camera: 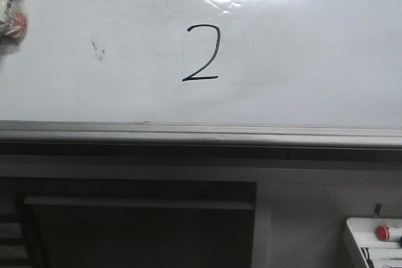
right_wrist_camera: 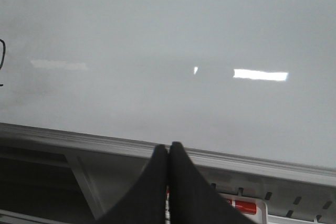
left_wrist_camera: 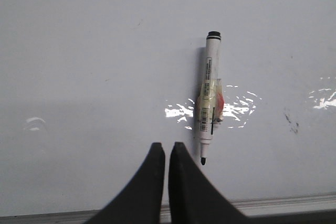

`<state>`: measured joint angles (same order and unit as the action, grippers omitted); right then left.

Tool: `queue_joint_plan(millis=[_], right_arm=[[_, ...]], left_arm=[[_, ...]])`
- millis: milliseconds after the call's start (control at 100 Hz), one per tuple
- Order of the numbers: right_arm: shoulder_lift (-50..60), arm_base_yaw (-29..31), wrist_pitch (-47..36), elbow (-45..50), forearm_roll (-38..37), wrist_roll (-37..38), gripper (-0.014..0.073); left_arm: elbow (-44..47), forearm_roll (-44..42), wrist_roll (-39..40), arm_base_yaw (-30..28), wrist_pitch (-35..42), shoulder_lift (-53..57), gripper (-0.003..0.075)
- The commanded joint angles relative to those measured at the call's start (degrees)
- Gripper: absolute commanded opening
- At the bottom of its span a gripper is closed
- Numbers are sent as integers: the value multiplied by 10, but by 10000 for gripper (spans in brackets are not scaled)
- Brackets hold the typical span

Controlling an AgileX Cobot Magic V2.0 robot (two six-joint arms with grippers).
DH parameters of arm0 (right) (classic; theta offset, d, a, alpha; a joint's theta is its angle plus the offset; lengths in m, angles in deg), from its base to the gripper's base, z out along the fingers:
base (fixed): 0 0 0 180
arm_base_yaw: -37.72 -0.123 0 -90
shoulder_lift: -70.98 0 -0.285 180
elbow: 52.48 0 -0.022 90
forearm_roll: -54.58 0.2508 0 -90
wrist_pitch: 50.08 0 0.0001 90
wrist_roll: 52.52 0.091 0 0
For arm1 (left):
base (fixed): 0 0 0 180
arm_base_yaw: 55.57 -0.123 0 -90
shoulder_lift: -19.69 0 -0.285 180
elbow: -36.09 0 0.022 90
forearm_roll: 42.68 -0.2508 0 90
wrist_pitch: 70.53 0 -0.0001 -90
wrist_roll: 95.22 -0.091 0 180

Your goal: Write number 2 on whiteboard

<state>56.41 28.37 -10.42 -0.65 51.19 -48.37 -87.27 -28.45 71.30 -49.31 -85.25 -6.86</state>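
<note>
The number 2 (camera: 202, 53) is drawn in thin black line near the middle of the whiteboard (camera: 301, 61). A slice of it shows at the edge of the right wrist view (right_wrist_camera: 2, 56). A white marker (left_wrist_camera: 209, 98) lies uncapped on the board, with its tip toward the board's near edge. It also shows at the far left of the front view (camera: 12, 4). My left gripper (left_wrist_camera: 167, 144) is shut and empty, just beside the marker's tip. My right gripper (right_wrist_camera: 168, 145) is shut and empty over the board's near frame. Neither gripper shows in the front view.
A small dark smudge (camera: 97, 48) marks the board left of the digit. The grey metal frame (camera: 201, 133) runs along the board's near edge. A white tray of markers sits below the board at the right.
</note>
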Motion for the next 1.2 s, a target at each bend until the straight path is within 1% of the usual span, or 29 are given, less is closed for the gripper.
queue_joint_plan(millis=[0, 410, 500, 540, 620, 750, 840, 890, 980, 1030, 1100, 1190], right_arm=[[-8, 2, -44, -12, -8, -1, -72], [-8, 2, -44, -12, -8, -1, -72], [-8, 2, -44, -12, -8, -1, -72], [-8, 2, -44, -12, -8, -1, -72], [-8, 2, -44, -12, -8, -1, -72], [-8, 2, -44, -12, -8, -1, -72], [-8, 2, -44, -12, -8, -1, -72], [-8, 2, -44, -12, -8, -1, -72], [-8, 2, -44, -12, -8, -1, -72], [-8, 2, -44, -12, -8, -1, -72], [-8, 2, -45, -12, -8, -1, -72], [-8, 2, -45, -12, -8, -1, -72]], left_arm=[[-16, 4, 6, 5, 48, -4, -18], [-16, 4, 6, 5, 48, -4, -18], [-2, 4, 6, 9, 50, 33, -18], [7, 2, 6, 5, 51, 57, -18], [33, -50, 3, -3, 60, 102, -18], [101, -91, 3, -10, 83, 174, -18], [156, -94, 3, -10, 132, 208, -18], [184, -92, 3, -10, 178, 204, -18], [228, -90, 3, -10, 233, 206, -18], [221, -87, 3, -10, 196, 206, -18], [224, -85, 3, -10, 200, 206, -18], [224, -85, 3, -10, 184, 206, -18]])
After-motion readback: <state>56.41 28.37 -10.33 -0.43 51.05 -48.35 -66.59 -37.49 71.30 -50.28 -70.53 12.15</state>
